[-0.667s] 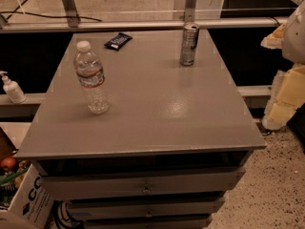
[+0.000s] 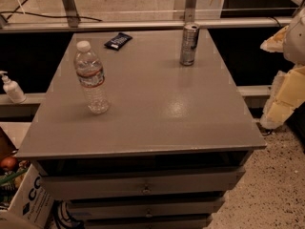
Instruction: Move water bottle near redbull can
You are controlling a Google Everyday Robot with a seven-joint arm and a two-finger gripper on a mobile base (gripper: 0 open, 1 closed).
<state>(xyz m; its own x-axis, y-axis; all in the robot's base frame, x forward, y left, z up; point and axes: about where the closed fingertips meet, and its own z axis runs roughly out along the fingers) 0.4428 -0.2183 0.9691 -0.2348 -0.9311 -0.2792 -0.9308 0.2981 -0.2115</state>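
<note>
The water bottle, clear ribbed plastic with a white cap and a reddish-banded label, stands upright on the left part of the grey cabinet top. The redbull can, slim and silver with a shiny rim, stands upright at the back right of the top, well apart from the bottle. My gripper shows only as a pale shape at the far right edge, off the cabinet's right side and level with the can. It holds nothing that I can see.
A flat dark blue snack packet lies at the back of the top, left of the can. A white pump dispenser stands on a ledge at far left. A metal rail runs behind. A cardboard box sits at bottom left.
</note>
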